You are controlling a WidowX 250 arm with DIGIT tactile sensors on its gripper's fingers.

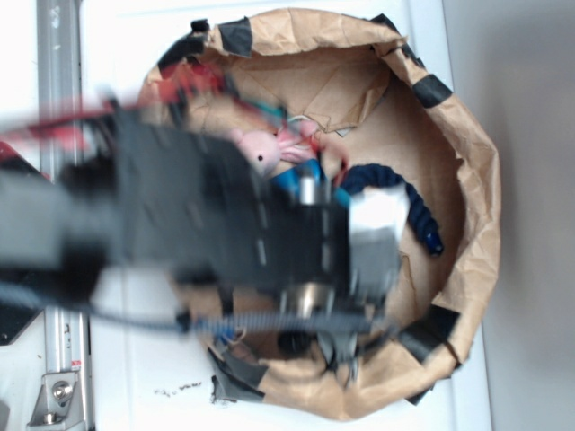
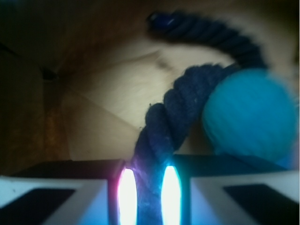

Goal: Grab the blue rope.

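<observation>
My fingers pinch narrowly on the blue rope; its long axis runs straight ahead, hooking behind the teal ball beside it.

— What do I have at the tool?
— My gripper is clamped on the blue rope, which runs forward between its pads and hooks left ahead.
— Beside it?
— A teal ball, forward right, touching the rope.
</observation>
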